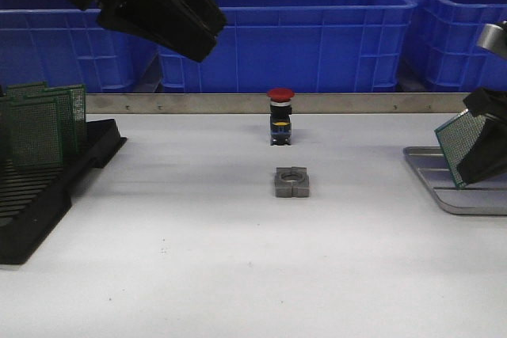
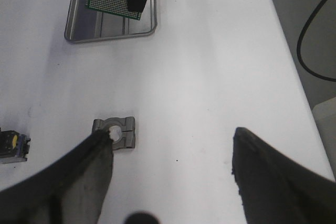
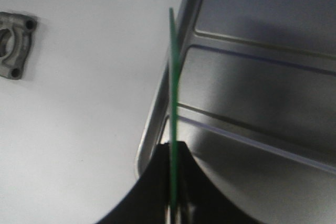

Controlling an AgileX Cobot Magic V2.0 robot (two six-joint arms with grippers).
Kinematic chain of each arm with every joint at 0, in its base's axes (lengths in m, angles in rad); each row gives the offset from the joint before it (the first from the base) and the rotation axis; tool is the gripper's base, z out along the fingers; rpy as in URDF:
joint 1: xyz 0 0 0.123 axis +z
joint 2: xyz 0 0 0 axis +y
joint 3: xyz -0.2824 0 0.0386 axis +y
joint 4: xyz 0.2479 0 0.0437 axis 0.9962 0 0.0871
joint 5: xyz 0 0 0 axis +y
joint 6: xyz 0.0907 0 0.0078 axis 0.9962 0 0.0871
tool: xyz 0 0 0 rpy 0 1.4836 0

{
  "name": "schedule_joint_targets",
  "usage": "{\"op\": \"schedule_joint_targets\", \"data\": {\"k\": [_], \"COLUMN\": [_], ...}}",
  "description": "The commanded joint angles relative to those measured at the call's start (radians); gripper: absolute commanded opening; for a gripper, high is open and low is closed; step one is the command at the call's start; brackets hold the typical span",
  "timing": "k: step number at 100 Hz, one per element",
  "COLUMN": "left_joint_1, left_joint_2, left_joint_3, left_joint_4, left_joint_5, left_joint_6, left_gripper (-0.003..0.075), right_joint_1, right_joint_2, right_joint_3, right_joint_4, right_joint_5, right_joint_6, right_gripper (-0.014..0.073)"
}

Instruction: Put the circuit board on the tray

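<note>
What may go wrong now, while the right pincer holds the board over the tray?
1. The board is gripped on edge and tilted, its lower part near the rim of the tray. If lowered like this, it may catch the rim or land half outside.
2. The right pincer grips only one end of the board, so it may slip or topple when released.

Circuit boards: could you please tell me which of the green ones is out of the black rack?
The circuit board gripped in the right claw, tilted over the tray at the right. The others stand upright in the rack at the left.
</note>
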State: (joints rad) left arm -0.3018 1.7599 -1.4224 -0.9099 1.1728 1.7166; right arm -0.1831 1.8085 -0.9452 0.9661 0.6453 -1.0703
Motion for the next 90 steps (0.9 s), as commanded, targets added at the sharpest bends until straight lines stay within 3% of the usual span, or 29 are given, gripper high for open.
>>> {"op": "schedule_joint_targets", "data": {"k": [1,9,15,17,18,22,28,40,58,90], "left_joint_1": [0.002,0.002,0.002,0.004,0.003,0.007,0.015,0.062,0.174,0.312], "left_joint_2": [-0.045,-0.045,-0.045,-0.045,-0.045,-0.045,-0.045,-0.046,-0.047,-0.047], "left_joint_3": [-0.029,-0.029,-0.029,-0.029,-0.029,-0.029,-0.029,-0.029,-0.029,-0.029], "left_joint_4": [-0.07,-0.07,-0.065,-0.059,-0.056,-0.036,-0.024,-0.013,0.056,0.48], "left_joint_5": [0.015,0.016,0.016,0.016,0.016,0.016,0.016,0.019,0.021,-0.018], "left_joint_6": [-0.007,-0.007,-0.007,-0.007,-0.007,-0.007,-0.01,-0.015,-0.015,-0.033], "left_gripper": [0.046,0.046,0.046,0.046,0.046,0.046,0.046,0.046,0.046,0.0459], "right_joint_1": [-0.009,-0.009,-0.009,-0.009,-0.009,-0.009,-0.009,-0.009,-0.009,-0.009], "right_joint_2": [-0.037,-0.037,-0.037,-0.037,-0.037,-0.037,-0.037,-0.044,-0.073,-0.092], "right_joint_3": [-0.031,-0.031,-0.035,-0.037,-0.038,-0.042,-0.05,-0.056,-0.059,-0.059], "right_joint_4": [0.008,-0.018,-0.047,-0.059,-0.063,-0.088,-0.109,-0.113,-0.113,-0.112], "right_joint_5": [-0.002,-0.029,-0.047,-0.049,-0.05,-0.063,-0.083,-0.104,-0.125,-0.131], "right_joint_6": [-0.003,-0.003,-0.003,-0.003,-0.003,-0.003,-0.002,-0.002,-0.002,-0.002], "right_gripper": [-0.0086,0.0034,0.022,0.0318,0.0318,0.0483,0.0617,0.0569,0.0568,0.0568]}}
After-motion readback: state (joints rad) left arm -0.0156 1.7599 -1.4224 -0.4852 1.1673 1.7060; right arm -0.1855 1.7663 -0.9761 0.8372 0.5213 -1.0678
